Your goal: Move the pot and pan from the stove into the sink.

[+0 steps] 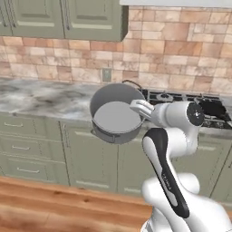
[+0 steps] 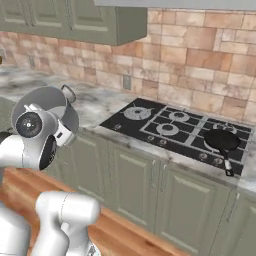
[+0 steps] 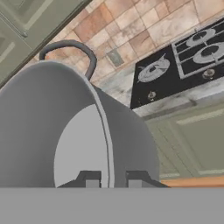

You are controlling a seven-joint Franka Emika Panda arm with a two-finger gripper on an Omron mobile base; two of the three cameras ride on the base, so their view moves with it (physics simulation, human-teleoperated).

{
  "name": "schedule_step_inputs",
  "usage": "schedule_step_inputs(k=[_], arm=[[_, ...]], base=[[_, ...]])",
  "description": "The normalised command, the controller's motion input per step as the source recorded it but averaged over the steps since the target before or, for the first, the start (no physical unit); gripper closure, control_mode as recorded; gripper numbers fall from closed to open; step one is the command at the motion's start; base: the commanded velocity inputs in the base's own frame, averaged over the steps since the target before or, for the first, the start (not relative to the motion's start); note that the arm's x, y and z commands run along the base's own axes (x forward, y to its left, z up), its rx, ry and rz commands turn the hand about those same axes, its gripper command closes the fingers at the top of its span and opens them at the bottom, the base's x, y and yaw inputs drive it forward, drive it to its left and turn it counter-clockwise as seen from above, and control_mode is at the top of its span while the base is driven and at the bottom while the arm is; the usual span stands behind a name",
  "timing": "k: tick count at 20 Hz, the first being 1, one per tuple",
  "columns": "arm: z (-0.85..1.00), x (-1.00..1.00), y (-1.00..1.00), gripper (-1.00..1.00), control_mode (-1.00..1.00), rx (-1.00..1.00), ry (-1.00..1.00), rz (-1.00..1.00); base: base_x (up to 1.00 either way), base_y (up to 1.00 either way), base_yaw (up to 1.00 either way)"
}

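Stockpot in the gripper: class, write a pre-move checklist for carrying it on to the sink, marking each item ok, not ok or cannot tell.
1. Grip: gripper fingers straddle the stockpot wall, one inside, one outside: ok.
2. Pot clear of the cooktop, in the air before the cabinet fronts: ok.
3. Pot level: tipped on its side, mouth facing the base: not ok.
4. Pot holds nothing that could spill: ok.
5. Frying pan rests on the cooktop, apart from the arm: ok.
6. Route to the sink: cannot tell.

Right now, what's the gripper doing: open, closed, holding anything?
Gripper: closed on the rim of the pot, held tipped on its side, off the stove.
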Motion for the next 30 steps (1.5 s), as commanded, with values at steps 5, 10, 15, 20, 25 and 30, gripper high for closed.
schedule_step_inputs(k=[5, 10, 15, 20, 25, 30], arm=[[0.00, 0.00, 0.00, 1.00, 1.00, 0.00, 0.00, 0.00], [0.00, 0.00, 0.00, 1.00, 1.00, 0.00, 0.00, 0.00], [0.00, 0.00, 0.00, 1.00, 1.00, 0.00, 0.00, 0.00], [0.00, 0.00, 0.00, 1.00, 1.00, 0.00, 0.00, 0.00], [0.00, 0.00, 0.00, 1.00, 1.00, 0.00, 0.00, 0.00], [0.00, 0.00, 0.00, 1.00, 1.00, 0.00, 0.00, 0.00]], base=[[-0.14, -0.01, 0.49], [-0.11, -0.02, 0.49], [-0.11, -0.03, 0.48], [-0.05, -0.06, 0.47], [-0.05, -0.01, 0.49], [-0.04, 0.00, 0.50]])
